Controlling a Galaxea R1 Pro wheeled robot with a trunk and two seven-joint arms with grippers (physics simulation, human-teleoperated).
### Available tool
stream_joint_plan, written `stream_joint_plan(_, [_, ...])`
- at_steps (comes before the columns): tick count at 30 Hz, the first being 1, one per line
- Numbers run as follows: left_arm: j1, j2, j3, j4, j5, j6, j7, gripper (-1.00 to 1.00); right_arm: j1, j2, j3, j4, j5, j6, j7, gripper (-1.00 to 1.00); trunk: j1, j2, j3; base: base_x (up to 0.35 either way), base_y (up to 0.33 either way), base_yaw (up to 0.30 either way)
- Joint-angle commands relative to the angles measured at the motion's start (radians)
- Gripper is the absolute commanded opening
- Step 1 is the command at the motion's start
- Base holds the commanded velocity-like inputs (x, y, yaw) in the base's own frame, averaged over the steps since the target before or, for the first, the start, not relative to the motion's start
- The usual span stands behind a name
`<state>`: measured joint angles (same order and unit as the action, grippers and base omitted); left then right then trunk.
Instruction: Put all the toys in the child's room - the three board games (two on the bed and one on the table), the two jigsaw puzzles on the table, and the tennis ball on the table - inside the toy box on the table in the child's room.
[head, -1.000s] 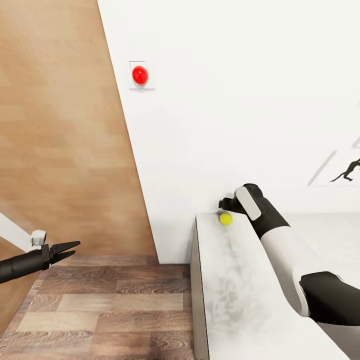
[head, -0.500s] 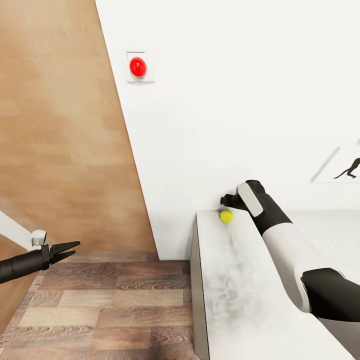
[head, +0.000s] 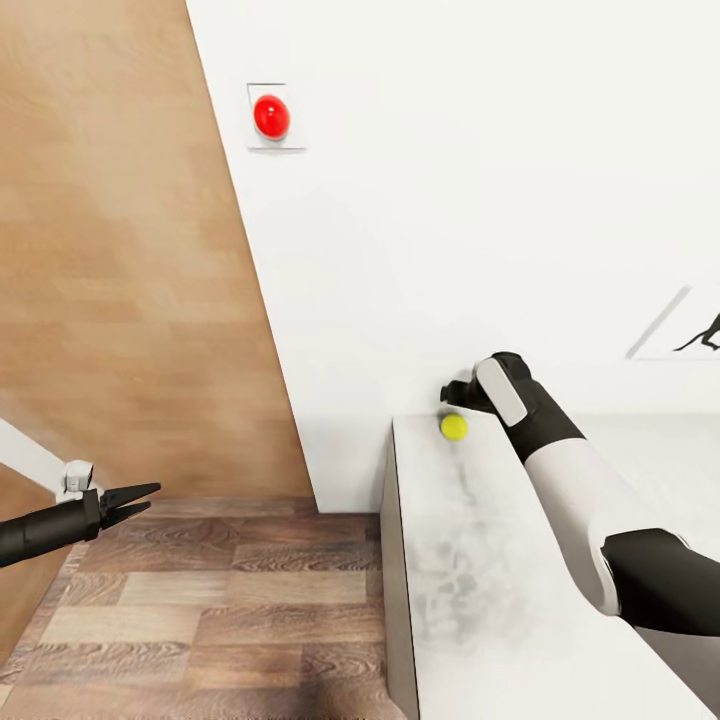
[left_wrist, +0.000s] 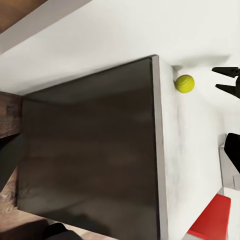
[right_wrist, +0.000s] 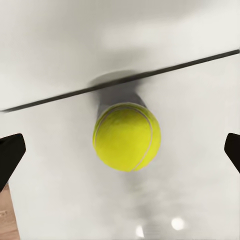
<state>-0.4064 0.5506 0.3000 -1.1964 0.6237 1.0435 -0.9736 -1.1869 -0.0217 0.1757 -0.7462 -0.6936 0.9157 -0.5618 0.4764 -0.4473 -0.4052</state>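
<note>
Head view, left to right: the left gripper (head: 135, 500) is hanging over the wooden floor (head: 220, 610) with its fingers open in a V and pinching nothing, beside the wood-panelled wall (head: 120, 300) and below a red button (head: 271, 116) on the white wall. The tennis ball (head: 454, 427) is lying at the far corner of the white table (head: 480, 600), close to the wall. The right gripper (head: 458, 393) is hovering just above and behind it, its fingertips (right_wrist: 10, 155) standing spread wide on either side of the ball without touching it.
</note>
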Motion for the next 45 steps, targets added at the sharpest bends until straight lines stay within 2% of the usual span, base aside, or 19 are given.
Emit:
stream_joint_plan(1, [-0.001, 0.0, 0.001, 0.0, -0.002, 0.004, -0.005, 1.0, -0.001, -0.002, 0.006, -0.001, -0.011, 0.002, -0.01, 1.0, 0.0, -0.002, -0.003, 0.0, 0.0, 0.0])
stream_joint_plan(8, [-0.001, 0.0, 0.001, 0.0, -0.002, 0.004, -0.005, 1.0, -0.001, -0.001, 0.006, -0.001, -0.011, -0.001, -0.01, 1.0, 0.0, -0.002, -0.015, 0.0, 0.0, 0.0])
stream_joint_plan(18, [-0.001, 0.0, 0.001, 0.0, -0.002, 0.004, -0.004, 1.0, 0.0, -0.002, 0.008, 0.013, -0.012, -0.072, -0.008, 1.0, 0.0, -0.002, -0.031, 0.0, 0.0, 0.0])
stream_joint_plan(45, [-0.001, 0.0, 0.001, 0.0, -0.002, 0.004, -0.004, 1.0, -0.001, -0.001, 0.007, 0.021, -0.01, -0.083, -0.007, 1.0, 0.0, -0.002, -0.075, 0.0, 0.0, 0.0])
